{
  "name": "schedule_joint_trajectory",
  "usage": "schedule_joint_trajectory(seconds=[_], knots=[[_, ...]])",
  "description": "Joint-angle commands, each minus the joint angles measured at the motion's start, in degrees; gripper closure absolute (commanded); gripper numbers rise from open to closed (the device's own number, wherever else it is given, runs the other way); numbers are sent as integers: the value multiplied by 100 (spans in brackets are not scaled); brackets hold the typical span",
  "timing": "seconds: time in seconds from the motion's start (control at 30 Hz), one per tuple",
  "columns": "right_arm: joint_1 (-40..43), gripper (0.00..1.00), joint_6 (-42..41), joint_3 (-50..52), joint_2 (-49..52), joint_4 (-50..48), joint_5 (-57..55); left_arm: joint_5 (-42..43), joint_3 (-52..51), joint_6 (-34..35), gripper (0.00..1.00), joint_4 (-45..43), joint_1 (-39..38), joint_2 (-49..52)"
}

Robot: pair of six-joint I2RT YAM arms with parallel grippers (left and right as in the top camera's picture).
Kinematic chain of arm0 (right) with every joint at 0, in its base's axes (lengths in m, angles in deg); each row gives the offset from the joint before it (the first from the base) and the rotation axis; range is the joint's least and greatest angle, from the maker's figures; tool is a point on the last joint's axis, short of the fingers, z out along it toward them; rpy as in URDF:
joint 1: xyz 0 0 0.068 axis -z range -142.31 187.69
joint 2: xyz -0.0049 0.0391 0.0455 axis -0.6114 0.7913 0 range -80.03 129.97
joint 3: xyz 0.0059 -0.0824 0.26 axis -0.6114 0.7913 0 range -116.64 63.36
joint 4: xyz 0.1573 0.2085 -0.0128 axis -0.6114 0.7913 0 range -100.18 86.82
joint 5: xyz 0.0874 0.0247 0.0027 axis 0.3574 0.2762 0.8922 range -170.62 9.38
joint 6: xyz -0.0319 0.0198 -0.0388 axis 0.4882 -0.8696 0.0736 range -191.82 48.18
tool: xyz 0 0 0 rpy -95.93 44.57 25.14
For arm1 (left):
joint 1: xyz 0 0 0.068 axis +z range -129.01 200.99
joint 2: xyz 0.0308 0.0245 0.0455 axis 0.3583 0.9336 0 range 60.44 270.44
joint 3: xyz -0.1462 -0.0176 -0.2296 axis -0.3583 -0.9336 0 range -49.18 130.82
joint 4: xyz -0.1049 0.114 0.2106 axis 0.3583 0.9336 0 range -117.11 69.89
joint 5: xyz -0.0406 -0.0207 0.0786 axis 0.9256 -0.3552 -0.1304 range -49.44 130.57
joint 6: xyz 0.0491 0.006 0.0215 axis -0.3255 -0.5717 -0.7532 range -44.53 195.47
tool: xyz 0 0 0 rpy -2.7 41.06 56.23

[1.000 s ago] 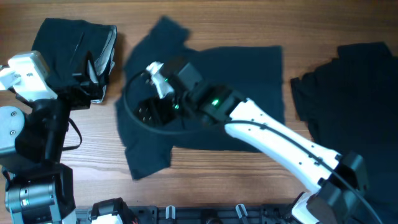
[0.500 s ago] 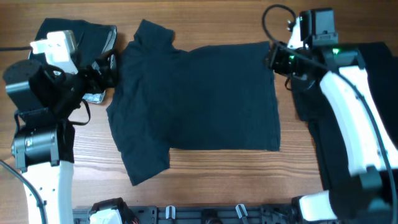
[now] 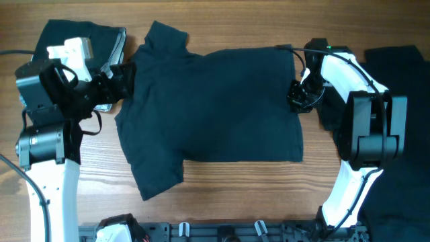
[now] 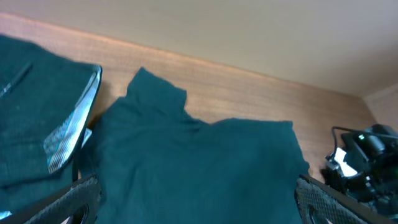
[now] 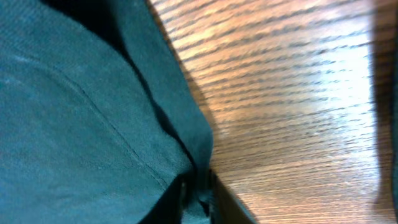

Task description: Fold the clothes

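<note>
A dark navy T-shirt (image 3: 215,107) lies spread flat in the middle of the table, neck side to the left and hem to the right. My right gripper (image 3: 299,94) sits at the hem's right edge. In the right wrist view its jaws (image 5: 200,186) are shut on a pinched fold of the T-shirt (image 5: 81,112). My left gripper (image 3: 124,77) hovers at the shirt's left shoulder edge, open wide. In the left wrist view its fingertips (image 4: 74,199) frame the T-shirt (image 4: 199,162) with nothing gripped.
A folded dark stack (image 3: 70,40) with a pale grey-blue garment edge (image 3: 118,48) lies at the back left, right beside the left gripper. More dark clothes (image 3: 403,81) lie heaped at the right edge. Bare wood table (image 3: 242,191) runs along the front.
The right arm swung from over the shirt's left part to its right hem and shut on the fabric. The left arm moved in to the shirt's left edge, still open.
</note>
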Motion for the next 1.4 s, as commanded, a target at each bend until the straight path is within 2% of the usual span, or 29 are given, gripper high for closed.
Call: schedule_joint_trajectory(seconds=[0.0,0.07,0.13,0.17,0.2,0.3,0.4,0.47,0.57,0.67,0.77,0.9,1.0,1.13,1.27,1.37], knots=[[273,96,-313,-144,282,-232,-669,111,74,-109,0,55,31,203],[527,95,-348,-234,280,-291,-323,111,74,-109,0,55,31,260],[715,67,157,-264,219,-278,345,114,74,-109,0,83,31,264],[763,61,332,-264,133,-225,439,142,74,-109,0,116,33,262],[782,59,402,-262,-35,-175,437,243,74,-109,0,138,35,258],[780,58,632,-262,-619,-111,590,302,74,-111,0,236,37,264],[780,57,776,-262,-1574,-2,907,-160,74,-68,0,979,37,337],[780,53,767,-262,-2114,66,990,-907,68,632,0,1770,37,544],[780,50,717,-262,-2538,181,997,-927,61,1333,0,2629,37,1062],[774,48,610,-225,-2555,317,1095,-1493,46,2011,0,3165,37,1825],[769,48,612,-160,-2542,321,1093,-1519,-160,2197,0,3292,33,2420],[769,44,619,-157,-2524,330,1088,-1445,-772,2295,10,3195,-144,3080],[769,41,616,-157,-2503,297,1084,-1880,-868,2297,11,3095,-256,3104],[769,39,612,-140,-2455,249,1060,-1923,-1091,2597,24,3049,-793,3106],[769,38,610,-50,-2455,210,997,-1978,-1377,3145,26,2977,-1412,3106],[769,38,610,-50,-2455,256,809,-2000,-1641,3375,27,2850,-1574,3106]])
